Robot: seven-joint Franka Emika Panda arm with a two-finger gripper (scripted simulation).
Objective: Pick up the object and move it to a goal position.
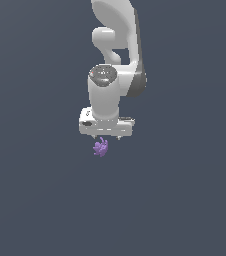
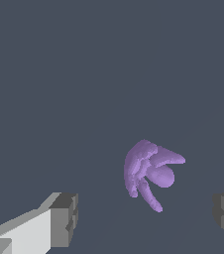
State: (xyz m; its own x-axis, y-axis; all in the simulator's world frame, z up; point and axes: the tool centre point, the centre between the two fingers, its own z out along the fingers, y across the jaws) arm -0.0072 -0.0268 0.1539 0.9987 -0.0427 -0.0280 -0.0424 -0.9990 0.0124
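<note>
Gripper (image 2: 143, 218) fingers are spread wide above the purple object (image 2: 151, 173), which lies on the grey floor between and slightly ahead of them; centre over its lumpy body, descend fully, then close on the thickest part.
</note>
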